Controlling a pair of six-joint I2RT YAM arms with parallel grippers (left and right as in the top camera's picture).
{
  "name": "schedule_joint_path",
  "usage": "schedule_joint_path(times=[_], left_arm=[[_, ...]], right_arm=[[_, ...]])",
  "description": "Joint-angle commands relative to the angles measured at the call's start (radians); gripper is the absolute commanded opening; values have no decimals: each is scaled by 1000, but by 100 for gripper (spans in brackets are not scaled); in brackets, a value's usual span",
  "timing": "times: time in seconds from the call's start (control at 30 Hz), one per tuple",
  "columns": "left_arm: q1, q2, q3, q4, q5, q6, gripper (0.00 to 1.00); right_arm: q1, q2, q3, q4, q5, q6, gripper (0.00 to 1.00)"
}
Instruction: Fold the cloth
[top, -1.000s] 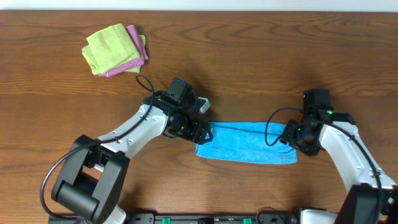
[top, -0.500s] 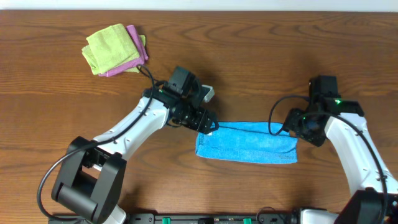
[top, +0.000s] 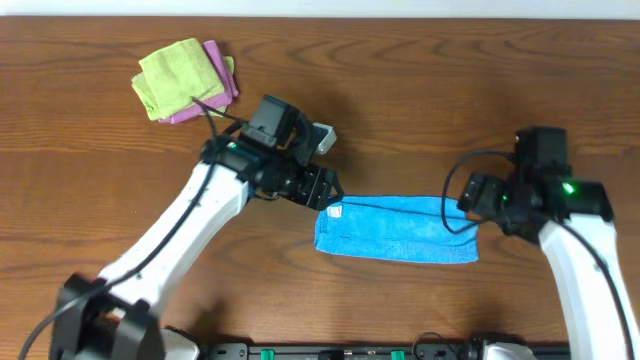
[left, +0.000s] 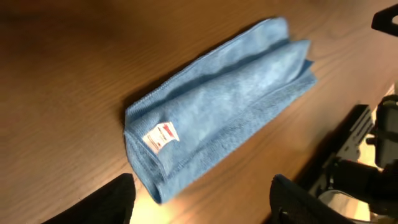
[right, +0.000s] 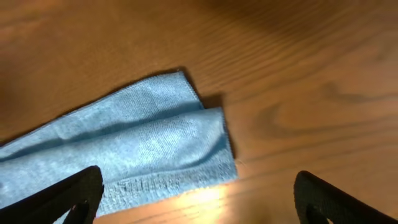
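The bright blue cloth (top: 395, 232) lies flat on the wooden table as a long folded strip running left to right. In the left wrist view the cloth (left: 217, 109) shows its small white tag (left: 160, 137) near its near end. My left gripper (top: 322, 190) hovers just above and beyond the strip's left end, open, nothing between its fingers (left: 118, 200). My right gripper (top: 470, 195) hangs over the right end, jaws wide open and empty. In the right wrist view the layered cloth end (right: 124, 149) lies below the open right gripper (right: 208, 199).
A lime-green cloth (top: 178, 75) lies folded on a pink-purple cloth (top: 218, 85) at the back left of the table. The black arm mounts (top: 340, 350) run along the front edge. Cables loop off both wrists.
Both grippers have drawn back and risen from the cloth's two ends. The right jaws have spread wider. The cloth stays as a flat strip.
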Motion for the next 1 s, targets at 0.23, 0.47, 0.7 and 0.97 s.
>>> schedule_joint_path(times=[0.23, 0.47, 0.7, 0.97], left_arm=[[-3, -164, -173, 51, -13, -64, 64], [-37, -235, -374, 214, 47, -142, 67], [-101, -176, -431, 383, 38, -194, 9], [-103, -98, -431, 451, -32, -217, 6]], right_arm=[[22, -299, -137, -2, 26, -4, 99], [22, -334, -237, 26, -78, 64, 94], [22, -281, -338, 145, -182, 64, 6], [61, -143, -343, 199, -203, 65, 2]])
